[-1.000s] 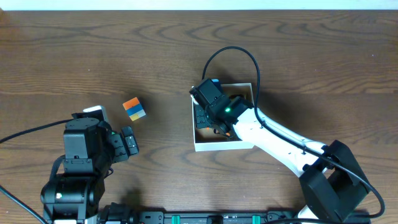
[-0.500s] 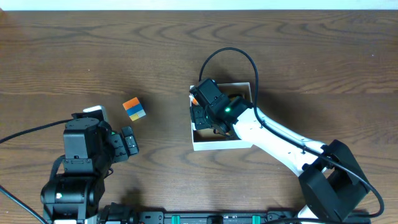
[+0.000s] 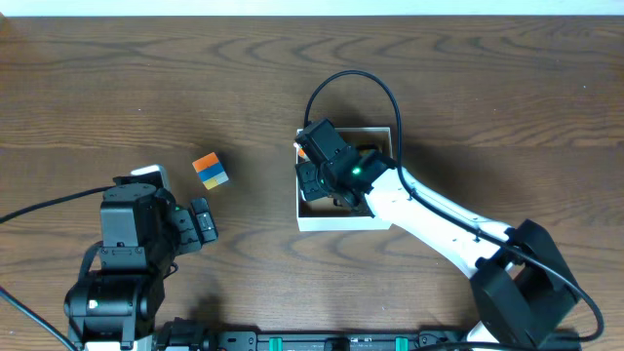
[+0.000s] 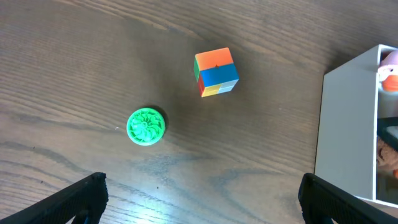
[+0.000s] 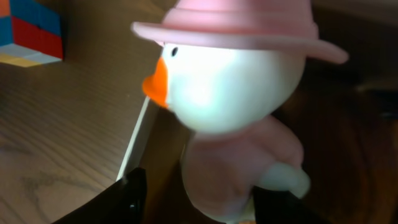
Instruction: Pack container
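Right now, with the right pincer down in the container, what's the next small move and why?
Probably lift the right pincer straight up. The duck sits inside the container, jaws apart around it, so that piece looks placed; the cube and green disc wait on the table.

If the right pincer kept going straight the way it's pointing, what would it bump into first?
Most likely the toy duck with the pink hat. It sits straight in front of the right pincer, very close, and seems to be inside the container. Nothing else shows in between.
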### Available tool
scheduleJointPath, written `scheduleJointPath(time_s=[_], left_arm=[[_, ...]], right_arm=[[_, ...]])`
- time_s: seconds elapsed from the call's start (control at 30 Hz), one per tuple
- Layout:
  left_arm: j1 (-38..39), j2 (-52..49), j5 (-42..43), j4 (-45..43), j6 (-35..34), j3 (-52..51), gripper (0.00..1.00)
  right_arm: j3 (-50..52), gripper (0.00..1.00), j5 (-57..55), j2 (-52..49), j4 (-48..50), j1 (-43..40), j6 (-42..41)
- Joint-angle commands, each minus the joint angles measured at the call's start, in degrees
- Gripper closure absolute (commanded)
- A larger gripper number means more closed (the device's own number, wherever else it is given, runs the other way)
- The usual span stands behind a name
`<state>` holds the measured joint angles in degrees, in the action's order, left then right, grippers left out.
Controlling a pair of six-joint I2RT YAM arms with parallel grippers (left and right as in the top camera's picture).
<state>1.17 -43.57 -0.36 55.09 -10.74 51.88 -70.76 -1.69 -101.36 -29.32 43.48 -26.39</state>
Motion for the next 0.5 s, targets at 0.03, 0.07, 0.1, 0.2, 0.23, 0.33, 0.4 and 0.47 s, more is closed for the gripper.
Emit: scheduleJointPath(time_s=[0.03, 0.07, 0.1, 0.2, 0.23, 0.33, 0.4, 0.47], left_arm=[[-0.3, -0.5, -0.1, -0.1, -0.5, 0.8, 0.02], [-0.3, -0.5, -0.1, -0.1, -0.5, 0.8, 0.02], [-0.3, -0.5, -0.1, -0.1, -0.6, 0.8, 0.02], [-0.3, -0.5, -0.1, -0.2, -0.5, 0.8, 0.02], [-0.3, -0.5, -0.1, -0.3, -0.6, 0.8, 0.02], [-0.3, -0.5, -0.1, -0.3, -0.5, 0.8, 0.02], [-0.3, -0.5, -0.1, -0.3, -0.5, 0.8, 0.02], [-0.3, -0.5, -0.1, -0.3, -0.5, 0.8, 0.02]], right_arm=[[-1.7, 0.47, -4.7, 4.8, 0.2, 0.0, 2.2], [-1.7, 0.48, -5.2, 5.5, 0.2, 0.0, 3.0], [-1.7, 0.48, -5.8, 6.0, 0.2, 0.0, 3.5], [-1.7, 0.48, -6.0, 7.2, 0.2, 0.0, 4.9], [-1.7, 0.48, -6.1, 7.3, 0.2, 0.0, 4.9], [-1.7, 0.48, -6.0, 7.4, 0.2, 0.0, 4.8], [-1.7, 0.48, -6.0, 7.4, 0.3, 0.1, 4.8], [-1.7, 0.5, -6.1, 7.4, 1.2, 0.0, 4.9]])
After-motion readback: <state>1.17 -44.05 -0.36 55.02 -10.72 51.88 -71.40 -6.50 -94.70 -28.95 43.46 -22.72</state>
